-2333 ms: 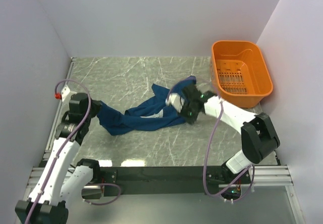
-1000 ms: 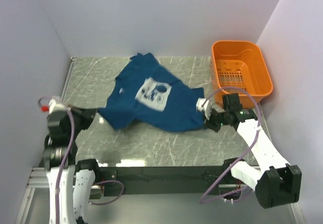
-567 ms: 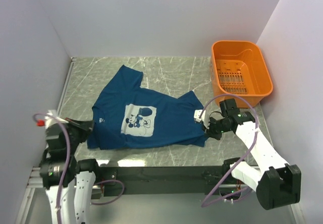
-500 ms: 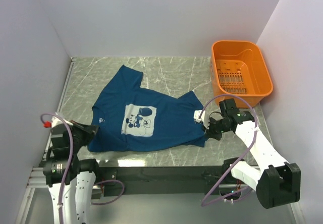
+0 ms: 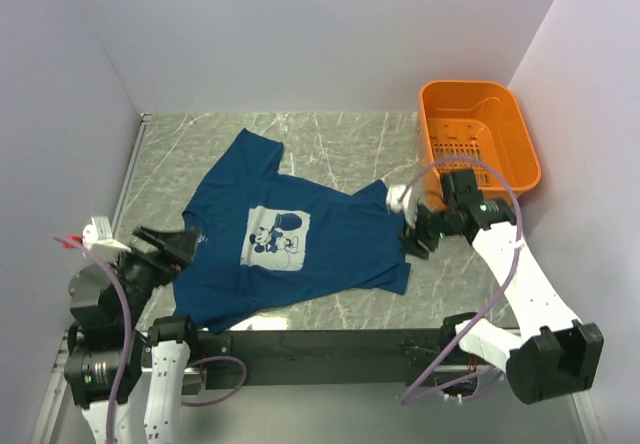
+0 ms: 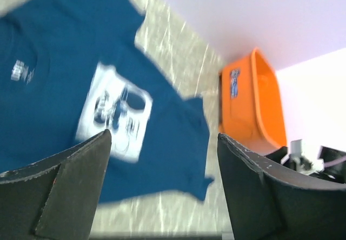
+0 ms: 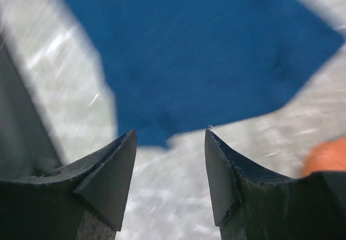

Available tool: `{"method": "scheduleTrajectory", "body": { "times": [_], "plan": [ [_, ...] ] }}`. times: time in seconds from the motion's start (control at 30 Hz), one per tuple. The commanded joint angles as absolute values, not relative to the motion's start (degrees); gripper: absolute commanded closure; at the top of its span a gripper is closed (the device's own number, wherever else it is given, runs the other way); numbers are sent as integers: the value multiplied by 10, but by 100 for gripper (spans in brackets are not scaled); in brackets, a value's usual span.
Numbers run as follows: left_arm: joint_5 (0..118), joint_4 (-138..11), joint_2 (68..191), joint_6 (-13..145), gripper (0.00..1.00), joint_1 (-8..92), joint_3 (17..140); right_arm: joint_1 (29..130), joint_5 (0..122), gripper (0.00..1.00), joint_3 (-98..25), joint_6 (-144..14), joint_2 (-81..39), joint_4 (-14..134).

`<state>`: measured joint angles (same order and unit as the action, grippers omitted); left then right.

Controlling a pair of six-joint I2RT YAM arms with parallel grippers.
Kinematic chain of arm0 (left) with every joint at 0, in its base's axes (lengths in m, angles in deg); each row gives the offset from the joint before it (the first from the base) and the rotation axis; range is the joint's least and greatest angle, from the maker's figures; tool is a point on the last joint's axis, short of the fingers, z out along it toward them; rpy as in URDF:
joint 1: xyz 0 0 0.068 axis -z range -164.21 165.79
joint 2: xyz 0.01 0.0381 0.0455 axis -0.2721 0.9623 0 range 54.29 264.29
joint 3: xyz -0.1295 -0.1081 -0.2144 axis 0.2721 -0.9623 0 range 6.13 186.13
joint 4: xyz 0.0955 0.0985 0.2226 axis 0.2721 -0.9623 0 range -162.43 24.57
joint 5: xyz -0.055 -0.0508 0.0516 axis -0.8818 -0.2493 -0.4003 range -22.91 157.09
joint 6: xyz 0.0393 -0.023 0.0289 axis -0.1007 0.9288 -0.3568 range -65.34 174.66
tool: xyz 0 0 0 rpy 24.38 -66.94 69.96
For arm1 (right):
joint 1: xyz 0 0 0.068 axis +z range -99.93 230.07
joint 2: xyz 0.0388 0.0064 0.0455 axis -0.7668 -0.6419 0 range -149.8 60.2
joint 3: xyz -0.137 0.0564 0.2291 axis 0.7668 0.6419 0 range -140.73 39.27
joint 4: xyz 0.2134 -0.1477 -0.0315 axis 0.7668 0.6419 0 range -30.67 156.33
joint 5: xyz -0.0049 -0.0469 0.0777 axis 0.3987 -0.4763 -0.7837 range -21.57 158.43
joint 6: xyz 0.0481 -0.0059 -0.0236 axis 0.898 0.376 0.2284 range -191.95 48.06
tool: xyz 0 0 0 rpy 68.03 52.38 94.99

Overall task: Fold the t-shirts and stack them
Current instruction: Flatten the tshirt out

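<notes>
Dark navy-blue short-sleeved cotton t-shirt [image 5: 330, 234]: spread out flat, chest up, across the middle of the top view on the grey marbled tabletop [image 5: 330, 144]. Shows its pale square cartoon-mouse print [image 5: 275, 237] just left of centre. Reaches with one sleeve toward the upper left of the frame, with a lower corner down to the table's near edge at lower left, and with its right-hand edge almost to the right arm.

Left gripper [image 5: 168, 244]: at the left edge of the top view, over the shirt's left border. Stands with jaws spread wide and nothing between them; in the left wrist view, only the shirt and print far below the gap.

Right gripper [image 5: 410, 242]: right of centre in the top view, above the shirt's right edge. Parted as well, holding nothing; in the right wrist view, blurred blue cloth and bare marble beneath the black fingers [image 7: 105, 175], with no fabric pinched.

Orange rectangular plastic basket [image 5: 428, 144]: upper right of the top view, clear of the shirt, seen again at the right of the left wrist view.
</notes>
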<state>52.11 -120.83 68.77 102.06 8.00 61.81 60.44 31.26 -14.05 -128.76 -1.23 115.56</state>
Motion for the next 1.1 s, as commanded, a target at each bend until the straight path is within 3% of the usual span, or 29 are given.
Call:
{"method": "scheduleTrajectory", "body": {
  "times": [0.0,0.17,0.33,0.77,1.07],
  "plan": [
    [551,-1064,768,1006,16,79,582,616,343,40,-195,-1080,-75,1001],
    [483,-818,964,993,20,79,484,668,515,44,-304,-916,-246,926],
    [471,-728,1173,923,21,82,584,671,603,46,-412,-879,-398,918],
    [483,-816,1672,819,23,98,944,658,628,43,-602,-906,-591,966],
    [493,-878,1836,798,25,115,1125,653,611,43,-663,-900,-642,998]
  ]
}}
